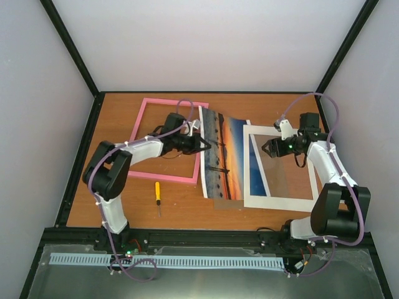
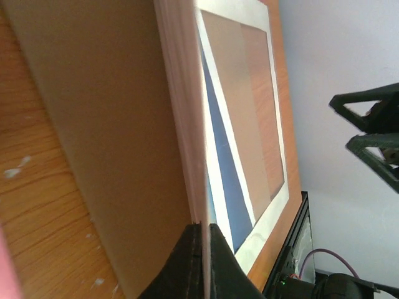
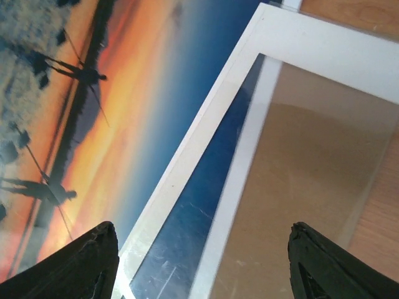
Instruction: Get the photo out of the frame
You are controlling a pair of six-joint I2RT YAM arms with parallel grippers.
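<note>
The pink frame (image 1: 144, 128) lies flat at the table's left, with bare table showing through its opening. My left arm reaches across it. My left gripper (image 1: 203, 147) is shut on the left edge of the sunset photo (image 1: 224, 156), which tilts up on that side. The left wrist view shows the photo (image 2: 187, 124) edge-on, pinched between the fingertips of the left gripper (image 2: 204, 249). My right gripper (image 1: 269, 148) hovers open over the left side of the white mat (image 1: 277, 200). In the right wrist view the right gripper (image 3: 199, 261) holds nothing above the mat (image 3: 206, 149) and the photo (image 3: 124, 93).
A brown backing board (image 1: 227, 204) sticks out under the photo's near edge. A small yellow-handled screwdriver (image 1: 158, 192) lies near the frame's front rail. Black cage posts and white walls close in the table on three sides.
</note>
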